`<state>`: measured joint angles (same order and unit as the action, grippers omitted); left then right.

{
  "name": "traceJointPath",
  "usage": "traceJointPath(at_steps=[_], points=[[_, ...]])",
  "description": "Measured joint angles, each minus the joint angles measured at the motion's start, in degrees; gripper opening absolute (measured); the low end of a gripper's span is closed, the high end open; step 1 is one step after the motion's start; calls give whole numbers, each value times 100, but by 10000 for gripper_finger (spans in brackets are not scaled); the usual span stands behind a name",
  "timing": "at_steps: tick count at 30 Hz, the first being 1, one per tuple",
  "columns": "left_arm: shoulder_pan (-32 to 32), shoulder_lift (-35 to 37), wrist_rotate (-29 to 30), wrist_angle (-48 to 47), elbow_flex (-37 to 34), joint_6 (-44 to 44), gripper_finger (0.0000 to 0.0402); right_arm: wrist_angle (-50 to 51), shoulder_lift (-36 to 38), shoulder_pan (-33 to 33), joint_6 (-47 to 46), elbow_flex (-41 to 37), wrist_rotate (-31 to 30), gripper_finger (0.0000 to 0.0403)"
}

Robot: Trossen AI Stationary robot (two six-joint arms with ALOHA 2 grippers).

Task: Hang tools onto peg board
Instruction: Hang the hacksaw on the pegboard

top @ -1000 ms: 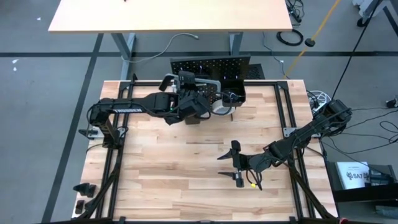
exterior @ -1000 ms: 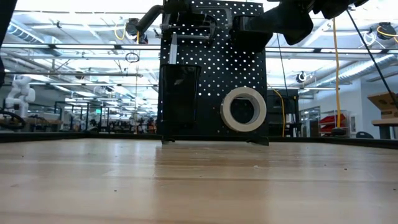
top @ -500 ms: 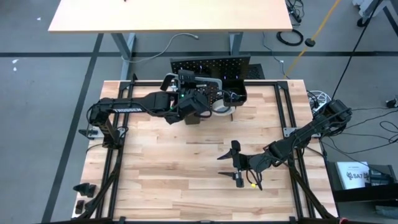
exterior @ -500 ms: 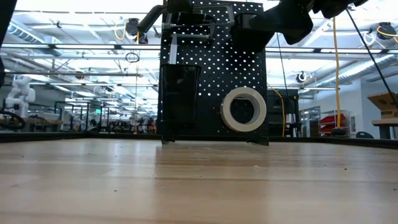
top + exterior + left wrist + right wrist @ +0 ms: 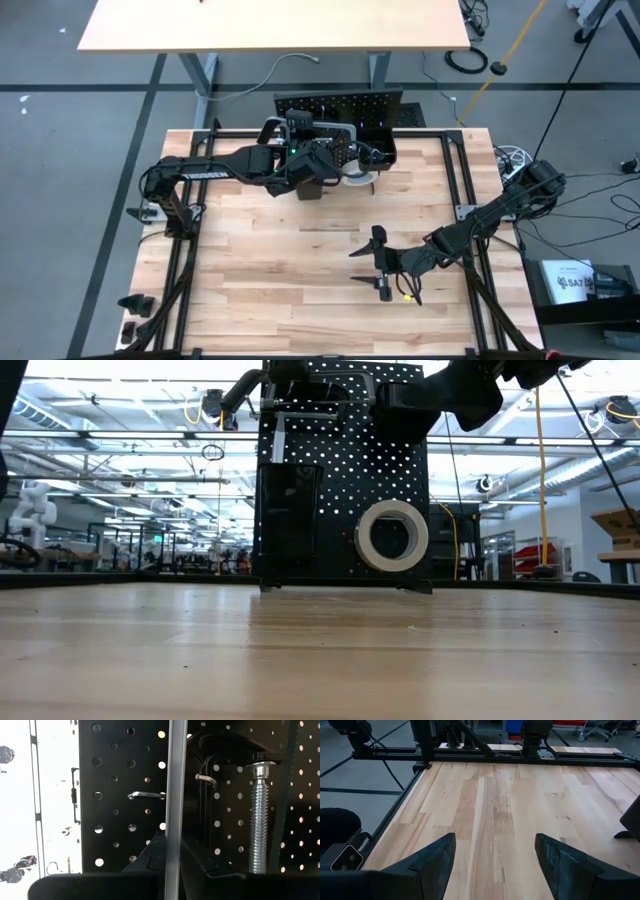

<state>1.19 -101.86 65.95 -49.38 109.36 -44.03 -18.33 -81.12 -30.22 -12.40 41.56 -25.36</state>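
Note:
The black peg board [image 5: 340, 105] stands upright at the table's far edge, and the low view [image 5: 340, 470] shows it too. On it hang a white tape roll [image 5: 392, 535] and a black C-clamp [image 5: 235, 750] with a silver threaded screw. A silver hook [image 5: 145, 795] sticks out bare. My left gripper [image 5: 325, 142] is right in front of the board, shut on the hacksaw's silver frame [image 5: 338, 128], a thin silver bar in the left wrist view [image 5: 175, 780]. My right gripper [image 5: 383, 265] waits open and empty low over the table's near middle [image 5: 495, 855]. My left gripper pinches the hacksaw's silver frame [image 5: 175, 845] between its two fingers [image 5: 152, 860], which lie across the bar. The fingers come level from the table's near side, pointing at the peg board. The hacksaw is lifted clear of the table, just in front of the board's holes.
A black bin [image 5: 288, 520] hangs on the board's lower left. The tan wooden tabletop [image 5: 300, 260] spreads between the board and my right gripper. Black frame rails [image 5: 180, 280] run along the table's sides. A second tan table [image 5: 270, 25] stands beyond the board.
My left gripper has moved a little toward the peg board and the table's right edge, still holding the hacksaw.

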Motion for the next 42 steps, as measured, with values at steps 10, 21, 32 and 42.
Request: traceJointPath(at_steps=[10,21,32,42], points=[[-2,2,-15,2,0,2,35,-4,0,0,2,0,0,267],[21,4,-401,6,0,15,64,-4,0,0,-25,0,24,267],[123,4,-321,17,-2,20,98,-4,0,0,-32,0,23,267],[114,10,-664,-38,-2,17,98,-4,0,0,-29,0,22,267]])
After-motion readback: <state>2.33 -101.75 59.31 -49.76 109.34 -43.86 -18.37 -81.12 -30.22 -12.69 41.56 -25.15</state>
